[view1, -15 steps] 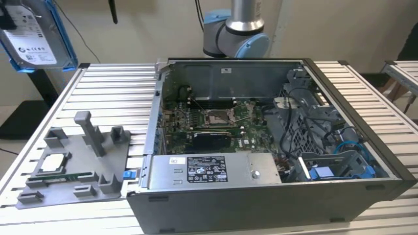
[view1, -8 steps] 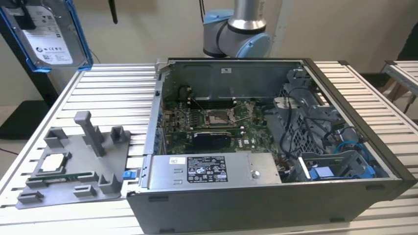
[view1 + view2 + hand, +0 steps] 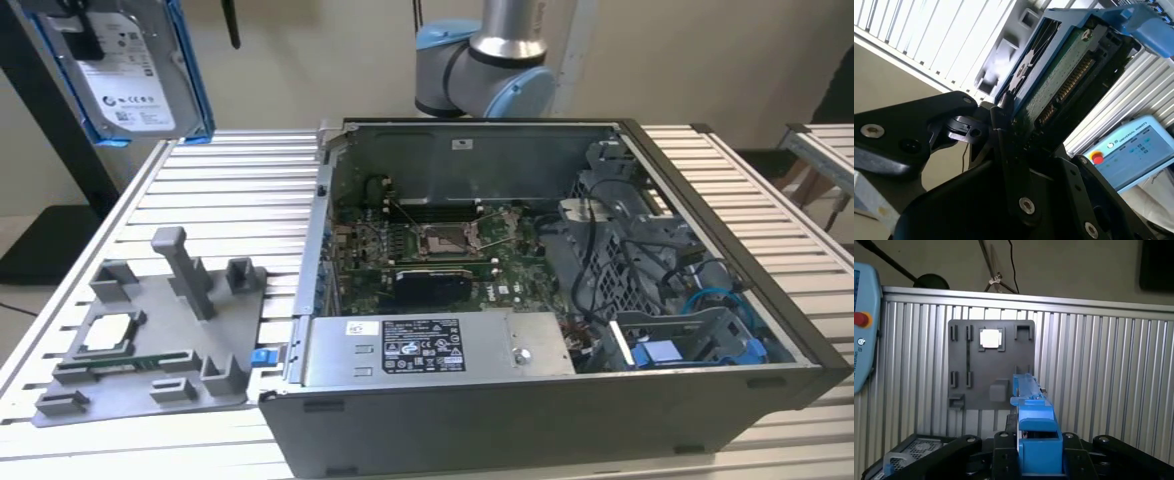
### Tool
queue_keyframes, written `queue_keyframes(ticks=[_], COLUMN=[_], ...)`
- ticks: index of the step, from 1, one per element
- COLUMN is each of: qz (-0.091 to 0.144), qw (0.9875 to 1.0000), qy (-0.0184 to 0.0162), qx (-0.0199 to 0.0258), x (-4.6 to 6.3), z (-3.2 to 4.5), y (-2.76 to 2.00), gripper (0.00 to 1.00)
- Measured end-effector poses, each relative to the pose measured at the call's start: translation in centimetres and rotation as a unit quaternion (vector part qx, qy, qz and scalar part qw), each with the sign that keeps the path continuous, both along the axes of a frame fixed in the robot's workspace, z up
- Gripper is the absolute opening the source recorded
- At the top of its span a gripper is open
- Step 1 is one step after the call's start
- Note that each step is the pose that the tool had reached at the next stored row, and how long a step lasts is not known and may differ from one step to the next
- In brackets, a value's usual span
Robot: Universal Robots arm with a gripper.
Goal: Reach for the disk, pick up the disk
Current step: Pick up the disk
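The disk (image 3: 134, 75) hangs high above the table's far corner at the exterior view's left, its white label facing the camera and blue rails along its edges. My gripper (image 3: 80, 30) holds it from above, shut on it. In the second wrist view the disk's (image 3: 1064, 75) green circuit-board underside and blue rail sit clamped between my gripper's (image 3: 1029, 145) black fingers (image 3: 1001, 125). In the first wrist view the disk's blue edge (image 3: 1029, 390) juts out from my gripper (image 3: 1038, 442), high over the table.
An open computer case (image 3: 747, 330) takes up the middle of the slatted metal table (image 3: 240, 190). A grey fixture plate (image 3: 200, 350) with upright posts carries a small square silver chip (image 3: 114, 333), also in the first wrist view (image 3: 990, 338). A teach pendant (image 3: 1134, 145) lies beside the table. The arm's base (image 3: 487, 60) stands behind the case.
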State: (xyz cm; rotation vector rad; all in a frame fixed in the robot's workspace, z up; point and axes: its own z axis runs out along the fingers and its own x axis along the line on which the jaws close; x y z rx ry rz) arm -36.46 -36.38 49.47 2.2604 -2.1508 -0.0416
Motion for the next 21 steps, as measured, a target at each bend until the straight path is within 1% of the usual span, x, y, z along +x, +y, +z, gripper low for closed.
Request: queue_keyframes(ticks=[21], qz=[0.000], qw=[1.0000], qy=[0.0068], qx=[0.0000], x=[6.3], z=[0.00], y=[0.00], gripper=[0.00])
